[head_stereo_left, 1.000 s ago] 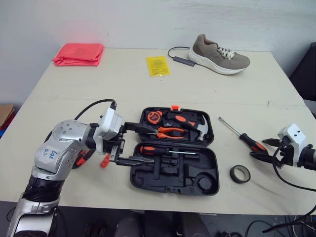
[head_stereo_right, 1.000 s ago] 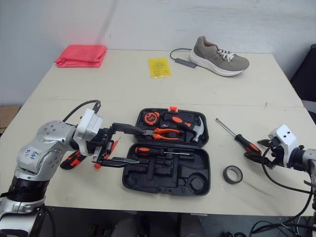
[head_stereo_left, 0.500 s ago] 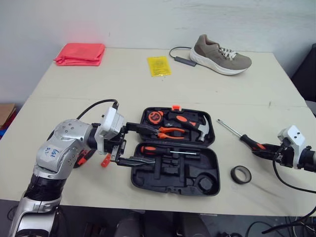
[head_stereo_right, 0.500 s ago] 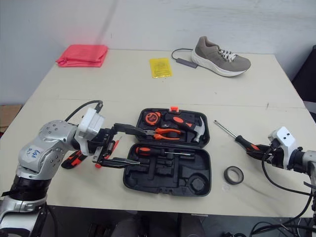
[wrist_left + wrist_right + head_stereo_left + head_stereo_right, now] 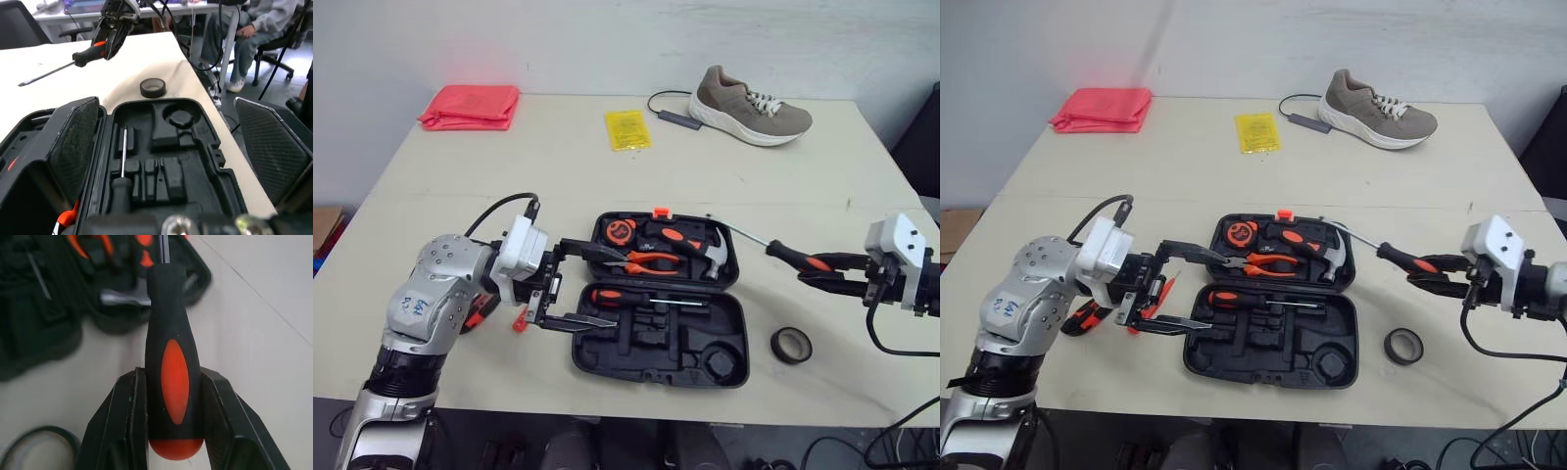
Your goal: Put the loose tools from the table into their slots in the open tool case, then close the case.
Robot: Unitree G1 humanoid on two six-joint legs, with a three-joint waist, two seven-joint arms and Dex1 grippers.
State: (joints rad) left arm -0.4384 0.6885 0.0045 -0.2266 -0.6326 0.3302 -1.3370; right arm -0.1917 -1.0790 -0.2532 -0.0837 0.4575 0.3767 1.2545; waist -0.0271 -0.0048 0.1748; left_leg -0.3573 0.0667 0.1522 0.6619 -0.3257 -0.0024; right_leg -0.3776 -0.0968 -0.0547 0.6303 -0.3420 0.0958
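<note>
The right gripper [image 5: 818,272] is squeezing the loose screwdriver [image 5: 793,258] by its handle, one black finger on each side. The screwdriver is sitting to the right of the tool case [image 5: 729,338], with its thin metal tip pointing at the hammer [image 5: 710,255] corner. Up close in the right wrist view, the handle [image 5: 173,357] is looking smooth and round, black with an orange oval and an orange end.

The left gripper [image 5: 619,290] is hanging over the left edge of the case with its fingers wide apart, holding nothing. The left wrist view is showing their rough, bumpy pads [image 5: 73,142] and a person [image 5: 264,24] in grey sitting on a chair past the table.

The case is lying open and flat. It is hard black plastic with shaped holes. Orange pliers [image 5: 651,261], a tape measure [image 5: 620,231] and a packed screwdriver [image 5: 617,297] are resting inside. A black tape roll [image 5: 790,345] is lying loose just right of the case. An orange and black tool [image 5: 480,311] is peeking out from behind the left arm.
</note>
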